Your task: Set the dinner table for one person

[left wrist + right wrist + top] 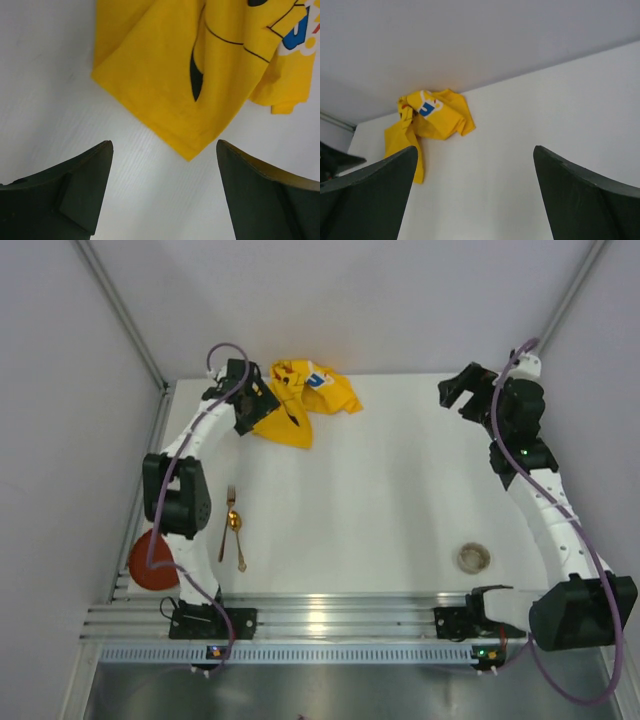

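The dinner table is a plain white tabletop. A crumpled yellow cartoon-print cloth lies at its back left. My left gripper hovers at the cloth's near-left corner, open. In the left wrist view the cloth has its pointed corner just ahead of the left gripper, with only bare table between the fingers. My right gripper hangs open over the back right of the table. In the right wrist view the right gripper holds nothing, and the cloth shows far off.
A gold fork and spoon lie side by side near the left front. A red plate sits at the table's left front edge, partly under the left arm. A small round cup stands at the front right. Grey walls close the back and sides.
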Controlling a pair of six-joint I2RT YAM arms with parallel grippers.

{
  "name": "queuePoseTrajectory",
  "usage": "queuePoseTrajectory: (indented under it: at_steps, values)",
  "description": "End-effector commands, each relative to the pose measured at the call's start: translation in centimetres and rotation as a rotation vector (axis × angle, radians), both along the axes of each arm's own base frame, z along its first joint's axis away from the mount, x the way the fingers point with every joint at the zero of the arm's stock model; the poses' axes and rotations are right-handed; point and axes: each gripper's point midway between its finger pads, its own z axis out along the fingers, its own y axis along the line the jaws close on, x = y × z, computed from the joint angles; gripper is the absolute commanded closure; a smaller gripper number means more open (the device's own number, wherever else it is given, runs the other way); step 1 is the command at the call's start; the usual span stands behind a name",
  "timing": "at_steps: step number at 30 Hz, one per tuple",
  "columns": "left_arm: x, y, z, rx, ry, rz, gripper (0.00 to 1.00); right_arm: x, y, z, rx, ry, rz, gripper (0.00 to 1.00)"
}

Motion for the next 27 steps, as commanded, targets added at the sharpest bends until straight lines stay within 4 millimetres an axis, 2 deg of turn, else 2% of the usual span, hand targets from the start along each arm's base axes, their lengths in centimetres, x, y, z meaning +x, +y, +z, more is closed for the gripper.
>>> queuePoseTrajectory:
  at_steps: [1,2,3,5,6,7,8,11,14,17,19,23,24,25,27]
  values:
    - [3.5,-5.7,-0.4,0.003,-0.016,-0.090,0.11,-4.2,0.9,-7.5,0.040,0.370,0.062,0.00]
    - [4.7,-7.8,-1.5,0.009,-0.006,-0.118,0.11,-5.1,0.7,-7.4,0.026,0.389,0.059,0.00]
    - [5.2,-8.7,-2.1,-0.003,0.005,-0.127,0.11,-5.9,0.6,-6.5,0.015,0.370,0.066,0.00]
    - [6.4,-11.3,-3.2,-0.012,0.002,-0.156,0.11,-7.5,0.3,-7.1,-0.002,0.397,0.064,0.00]
    - [6.7,-12.0,-3.5,-0.001,-0.003,-0.168,0.11,-8.3,0.1,-6.8,0.004,0.383,0.050,0.00]
    - [7.0,-12.8,-3.7,0.009,-0.009,-0.189,0.11,-8.9,0.2,-7.1,0.027,0.391,0.046,0.00]
    - [7.4,-14.2,-4.4,0.034,-0.012,-0.234,0.11,-9.6,0.3,-8.7,0.037,0.423,0.051,0.00]
    - [7.8,-15.4,-6.3,0.118,0.009,-0.283,0.09,-10.9,0.7,-9.6,0.052,0.444,0.074,0.00]
    - [8.1,-14.5,-8.0,0.219,0.028,-0.267,0.09,-11.8,0.5,-10.2,0.036,0.471,0.075,0.00]
    - [8.0,-12.7,-8.8,0.335,0.046,-0.244,0.09,-12.5,0.4,-10.6,0.037,0.482,0.074,0.00]
    - [8.0,-11.3,-8.6,0.423,0.049,-0.222,0.10,-12.9,0.6,-10.8,0.044,0.485,0.083,0.00]
    - [8.4,-10.5,-8.2,0.498,0.033,-0.230,0.12,-13.5,0.8,-12.3,0.050,0.522,0.094,0.00]
    - [8.5,-10.5,-8.1,0.504,0.028,-0.237,0.18,-13.5,0.9,-12.4,0.052,0.529,0.098,0.00]
    - [8.7,-10.5,-8.2,0.508,0.024,-0.247,0.35,-13.5,0.9,-12.5,0.052,0.532,0.100,0.00]
    - [8.8,-10.6,-8.4,0.500,0.026,-0.264,0.53,-13.6,1.1,-12.7,0.052,0.538,0.107,0.00]
